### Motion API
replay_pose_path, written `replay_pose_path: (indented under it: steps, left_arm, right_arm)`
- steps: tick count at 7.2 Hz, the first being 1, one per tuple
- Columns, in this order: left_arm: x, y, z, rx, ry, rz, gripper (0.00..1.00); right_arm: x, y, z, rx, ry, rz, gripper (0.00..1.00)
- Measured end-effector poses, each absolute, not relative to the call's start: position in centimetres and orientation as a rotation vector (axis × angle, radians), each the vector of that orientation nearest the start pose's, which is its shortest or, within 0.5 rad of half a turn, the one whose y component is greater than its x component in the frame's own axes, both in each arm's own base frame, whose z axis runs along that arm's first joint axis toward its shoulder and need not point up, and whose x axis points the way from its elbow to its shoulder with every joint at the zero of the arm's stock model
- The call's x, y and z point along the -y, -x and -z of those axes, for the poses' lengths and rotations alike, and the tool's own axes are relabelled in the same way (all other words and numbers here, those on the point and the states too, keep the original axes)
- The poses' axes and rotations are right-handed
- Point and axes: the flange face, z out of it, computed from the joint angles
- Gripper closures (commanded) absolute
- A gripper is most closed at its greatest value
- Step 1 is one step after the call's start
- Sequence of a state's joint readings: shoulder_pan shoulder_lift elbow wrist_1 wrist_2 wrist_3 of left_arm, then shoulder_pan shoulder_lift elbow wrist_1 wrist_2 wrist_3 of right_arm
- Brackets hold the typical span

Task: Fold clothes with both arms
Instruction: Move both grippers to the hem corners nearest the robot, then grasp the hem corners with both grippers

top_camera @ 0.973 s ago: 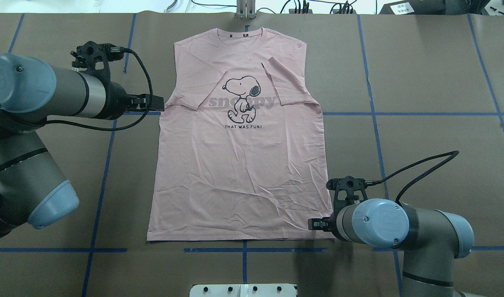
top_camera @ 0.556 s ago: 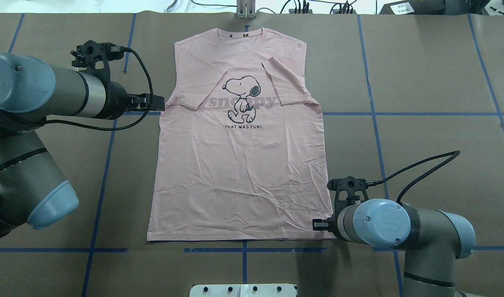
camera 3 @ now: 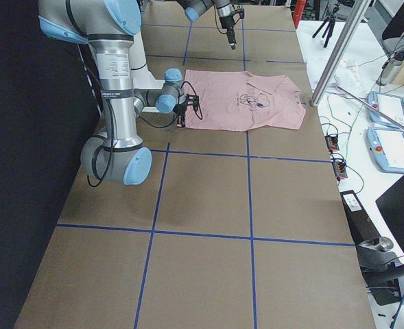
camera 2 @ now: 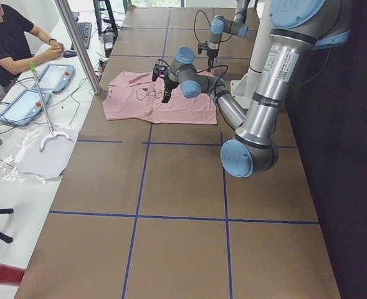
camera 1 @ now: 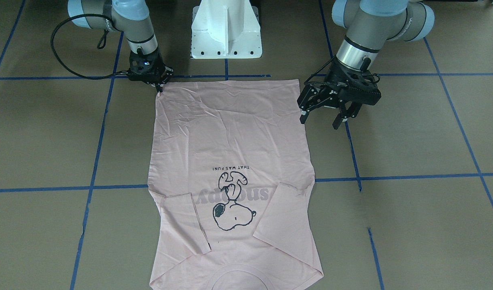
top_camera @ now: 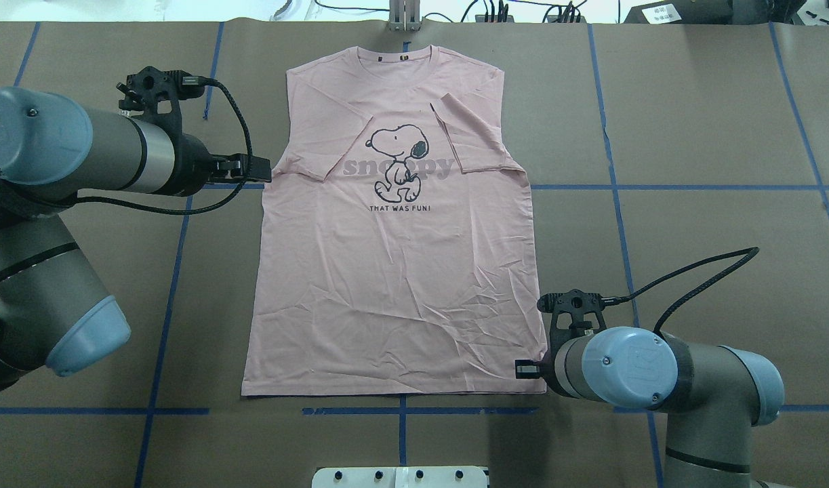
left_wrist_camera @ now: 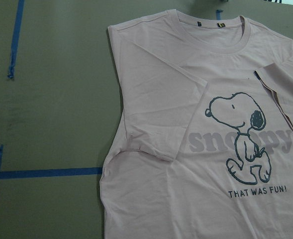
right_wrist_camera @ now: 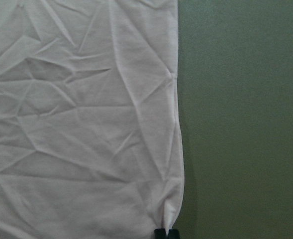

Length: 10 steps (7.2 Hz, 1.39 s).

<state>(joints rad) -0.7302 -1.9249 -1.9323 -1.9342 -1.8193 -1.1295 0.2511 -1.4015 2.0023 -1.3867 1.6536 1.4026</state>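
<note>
1. Shows the T-shirt spread flat and print-up on the table, collar away from the robot, both sleeves already turned in over the chest.
2. Places the right gripper low at the hem corner on the robot's right. In the right wrist view, shows its fingertips pressed together on the fabric's edge, so clamped on the T-shirt.
3. Places the left gripper raised above the table just beside the opposite side edge, fingers spread and holding nothing. Leaves its exact station along that edge uncertain, since the overhead and front views disagree.
4. Reads as the grasping step ahead of a fold, with one corner secured and the other side not yet taken.
5. Calls next, by this reading, for lowering the left gripper onto its own edge of the cloth and closing there, then lifting both sides evenly to avoid skewing the fabric.
6. Against the overhead frame one second earlier, finds the right gripper's tip drawn slightly outward, with less black showing over the fabric. Finds the left arm and the T-shirt's outline unchanged.
</note>
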Motion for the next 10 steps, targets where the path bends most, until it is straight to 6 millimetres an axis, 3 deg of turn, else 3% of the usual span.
replay_pose_path:
  steps: [2, 4, 5, 8, 10]
  left_arm:
    - [46.3, -35.6, -26.7, -1.014, -0.386, 0.137, 0.0]
    - [44.7, -35.5, -27.6, -0.989, -0.298, 0.195, 0.0]
    - [42.4, -36.8, -27.7, -0.956, -0.234, 0.231, 0.0]
    - [30.8, -44.8, -29.6, -0.868, -0.061, 0.36, 0.0]
    - [25.8, -48.2, -31.4, -0.827, -0.005, 0.408, 0.0]
  right_arm:
    - [25.5, 48.0, -34.8, 0.808, -0.09, -0.047, 1.0]
    - [25.4, 46.9, -33.5, 0.838, -0.095, -0.048, 1.0]
    - [25.6, 46.4, -32.7, 0.855, -0.097, -0.05, 1.0]
    - [26.2, 45.8, -31.7, 0.881, -0.102, -0.062, 1.0]
    - [26.5, 45.7, -31.3, 0.891, -0.107, -0.067, 1.0]
